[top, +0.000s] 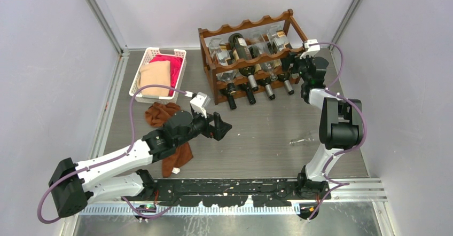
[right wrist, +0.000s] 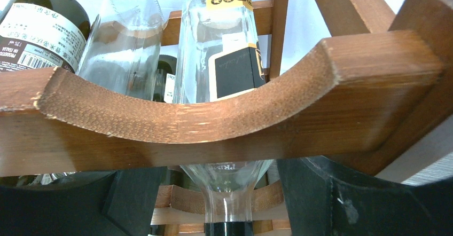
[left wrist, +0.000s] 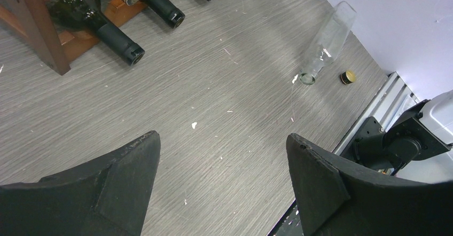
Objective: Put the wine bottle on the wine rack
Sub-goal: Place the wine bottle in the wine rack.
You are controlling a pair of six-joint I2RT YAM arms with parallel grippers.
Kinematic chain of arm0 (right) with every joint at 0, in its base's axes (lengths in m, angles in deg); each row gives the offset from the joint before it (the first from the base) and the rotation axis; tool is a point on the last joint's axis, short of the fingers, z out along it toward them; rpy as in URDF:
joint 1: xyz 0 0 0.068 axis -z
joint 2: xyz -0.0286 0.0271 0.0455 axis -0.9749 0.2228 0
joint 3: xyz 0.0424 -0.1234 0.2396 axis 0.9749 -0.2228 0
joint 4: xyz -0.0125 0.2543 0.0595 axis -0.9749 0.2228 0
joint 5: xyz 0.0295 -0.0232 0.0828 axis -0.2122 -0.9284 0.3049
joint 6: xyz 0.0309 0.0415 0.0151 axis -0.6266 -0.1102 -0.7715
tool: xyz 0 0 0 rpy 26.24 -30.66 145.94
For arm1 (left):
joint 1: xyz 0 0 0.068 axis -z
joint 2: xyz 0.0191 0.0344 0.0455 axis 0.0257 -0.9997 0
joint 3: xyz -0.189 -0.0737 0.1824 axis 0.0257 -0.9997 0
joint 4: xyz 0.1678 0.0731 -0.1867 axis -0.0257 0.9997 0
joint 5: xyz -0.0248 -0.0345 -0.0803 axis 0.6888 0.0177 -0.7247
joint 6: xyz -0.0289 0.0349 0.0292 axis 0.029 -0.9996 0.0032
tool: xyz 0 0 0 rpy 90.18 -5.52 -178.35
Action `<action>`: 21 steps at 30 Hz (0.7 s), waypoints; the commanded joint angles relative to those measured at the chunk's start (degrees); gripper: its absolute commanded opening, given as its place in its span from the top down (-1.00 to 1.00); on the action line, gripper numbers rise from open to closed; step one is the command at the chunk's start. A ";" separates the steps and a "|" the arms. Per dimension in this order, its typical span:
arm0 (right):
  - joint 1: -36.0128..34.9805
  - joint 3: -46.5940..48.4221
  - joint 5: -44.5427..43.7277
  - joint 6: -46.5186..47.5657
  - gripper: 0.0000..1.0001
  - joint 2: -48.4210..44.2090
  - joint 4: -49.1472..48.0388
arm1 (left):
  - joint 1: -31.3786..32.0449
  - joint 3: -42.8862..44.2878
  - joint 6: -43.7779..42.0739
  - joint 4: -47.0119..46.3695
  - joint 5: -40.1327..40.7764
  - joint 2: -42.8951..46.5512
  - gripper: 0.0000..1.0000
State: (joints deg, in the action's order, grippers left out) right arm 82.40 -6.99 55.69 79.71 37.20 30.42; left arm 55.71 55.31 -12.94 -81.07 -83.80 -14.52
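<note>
The dark reddish-brown wine rack (top: 248, 25) stands at the back middle with several bottles lying in its tiers. My right gripper (top: 290, 62) is at the rack's right front. In the right wrist view its jaws (right wrist: 221, 177) stand open on either side of the neck of a clear wine bottle (right wrist: 224, 44), without touching it. That bottle rests in the scalloped rail (right wrist: 213, 118). My left gripper (top: 223, 126) is open and empty above the table, as the left wrist view (left wrist: 223, 140) shows. Another clear bottle (left wrist: 326, 41) lies on the table.
A gold cap (left wrist: 348, 77) lies beside the loose clear bottle. A white basket (top: 140, 70) with cloths stands at the back left. A brown cloth (top: 160, 113) lies under the left arm. Dark bottle necks (left wrist: 115, 38) stick out of the rack's bottom tier.
</note>
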 commanded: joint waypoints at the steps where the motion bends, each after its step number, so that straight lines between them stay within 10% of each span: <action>1: 0.17 0.82 -1.24 0.20 -0.58 -4.17 -5.16 | -0.36 2.42 -0.92 -3.43 -0.58 1.61 -0.73; 21: 0.49 -7.28 4.51 4.92 -0.69 -19.63 7.55 | -0.36 0.29 0.05 -3.89 -1.25 6.76 -0.74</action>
State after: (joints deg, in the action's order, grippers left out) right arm 82.62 -12.61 57.68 82.13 23.98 36.50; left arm 55.71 55.31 -12.85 -81.16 -84.43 -10.24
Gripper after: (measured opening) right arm 0.845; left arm 0.869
